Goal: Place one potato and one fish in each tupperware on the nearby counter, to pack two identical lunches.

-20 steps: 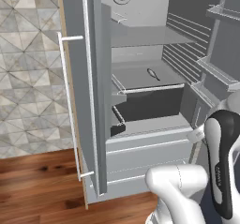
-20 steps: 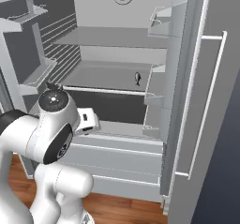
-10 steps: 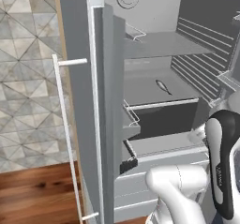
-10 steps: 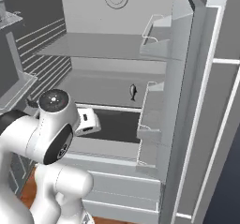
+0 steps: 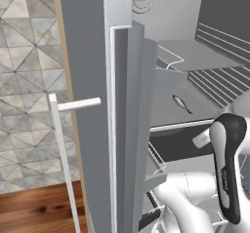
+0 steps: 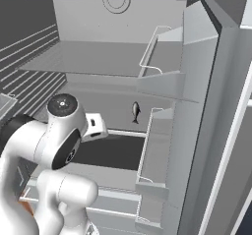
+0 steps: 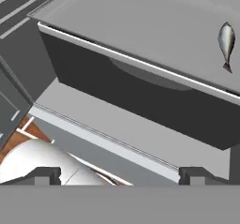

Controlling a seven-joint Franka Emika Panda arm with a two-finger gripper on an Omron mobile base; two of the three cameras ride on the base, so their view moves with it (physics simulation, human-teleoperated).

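One fish lies on the middle shelf of the open fridge, flat, tail toward the shelf's front edge; it also shows in the left base view and at the upper right of the hand view. Over the last second both base views have shifted as a whole and the fridge interior has grown larger, so the base has driven closer; the fish itself has not moved on its shelf. The gripper has its fingers spread wide and holds nothing, fingertips aimed below the shelf lip. Judgement: approach phase of the first fish pick; the hand needs to rise and reach in. No potato, tupperware or counter can be made out
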